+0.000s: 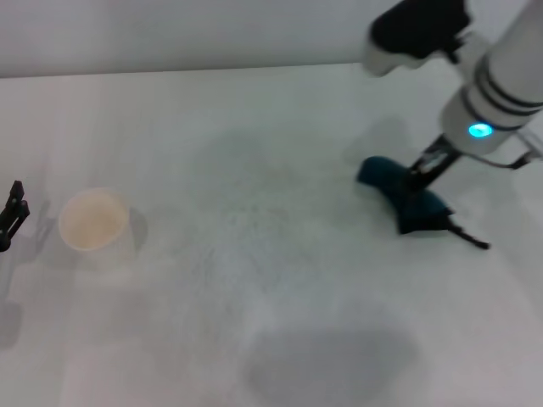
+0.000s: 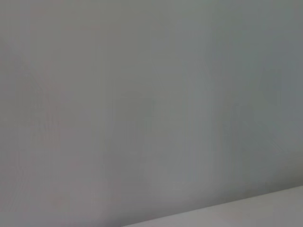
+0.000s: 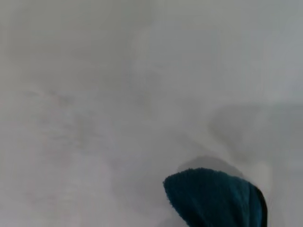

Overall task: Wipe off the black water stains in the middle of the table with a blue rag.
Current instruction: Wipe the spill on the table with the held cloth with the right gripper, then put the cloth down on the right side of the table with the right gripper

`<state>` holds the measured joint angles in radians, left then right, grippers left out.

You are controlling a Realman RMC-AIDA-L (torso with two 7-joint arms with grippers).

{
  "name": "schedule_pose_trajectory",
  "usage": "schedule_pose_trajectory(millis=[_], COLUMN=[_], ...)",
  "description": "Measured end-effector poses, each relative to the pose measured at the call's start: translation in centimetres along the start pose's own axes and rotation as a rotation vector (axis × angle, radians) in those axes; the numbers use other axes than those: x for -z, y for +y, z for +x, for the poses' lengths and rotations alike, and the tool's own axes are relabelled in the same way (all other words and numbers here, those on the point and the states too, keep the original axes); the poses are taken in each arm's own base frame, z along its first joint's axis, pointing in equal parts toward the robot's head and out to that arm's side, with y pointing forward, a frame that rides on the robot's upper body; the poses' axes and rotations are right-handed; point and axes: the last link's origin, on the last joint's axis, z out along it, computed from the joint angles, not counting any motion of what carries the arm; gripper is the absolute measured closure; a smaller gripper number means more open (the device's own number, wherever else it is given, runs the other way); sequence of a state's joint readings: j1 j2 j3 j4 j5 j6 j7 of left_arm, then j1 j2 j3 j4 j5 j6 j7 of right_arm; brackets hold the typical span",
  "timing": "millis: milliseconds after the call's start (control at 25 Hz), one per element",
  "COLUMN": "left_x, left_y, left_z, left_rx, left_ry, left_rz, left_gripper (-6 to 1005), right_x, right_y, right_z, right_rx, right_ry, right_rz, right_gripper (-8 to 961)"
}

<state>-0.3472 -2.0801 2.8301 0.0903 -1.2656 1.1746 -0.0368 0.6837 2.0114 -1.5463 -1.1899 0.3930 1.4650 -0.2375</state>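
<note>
The blue rag (image 1: 405, 197) is at the right of the white table (image 1: 271, 339), bunched in thick folds with a thin black edge sticking out to its right. My right gripper (image 1: 422, 186) reaches down into the middle of the rag and is shut on it. In the right wrist view the blue rag (image 3: 215, 198) hangs close under the camera with a soft shadow behind it. No black water stains show; the middle of the table has only faint greyish smears (image 1: 263, 212). My left gripper (image 1: 12, 214) rests at the far left edge.
A white paper cup (image 1: 93, 222) stands upright at the left, just right of the left gripper. A broad grey shadow (image 1: 331, 356) lies on the tabletop near the front. The left wrist view holds only a plain grey surface and a pale strip at the lower right.
</note>
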Motion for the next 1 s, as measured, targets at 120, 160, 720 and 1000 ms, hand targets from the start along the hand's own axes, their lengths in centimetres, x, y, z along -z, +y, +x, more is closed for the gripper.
schedule_pose_trajectory(millis=[120, 160, 720, 1000], left_x=[0.0, 0.0, -0.8, -1.0], left_y=[0.0, 0.0, 0.0, 0.1], left_z=[0.0, 0.0, 0.6, 0.7], left_rx=[0.0, -0.001, -0.01, -0.011], left_ry=[0.0, 0.001, 0.016, 0.022], left_rz=[0.0, -0.001, -0.011, -0.014], left_gripper=[122, 122, 122, 123], right_x=[0.2, 0.3, -0.8, -1.8], right_y=[-2.3, -2.9, -7.0, -7.4], right_z=[1.1, 1.5, 3.9, 4.6], right_rx=[-0.066, -0.086, -0.182, -0.182], right_ry=[0.006, 0.005, 0.047, 0.091], right_rz=[0.032, 0.041, 0.102, 0.124], right_gripper=[847, 847, 846, 826])
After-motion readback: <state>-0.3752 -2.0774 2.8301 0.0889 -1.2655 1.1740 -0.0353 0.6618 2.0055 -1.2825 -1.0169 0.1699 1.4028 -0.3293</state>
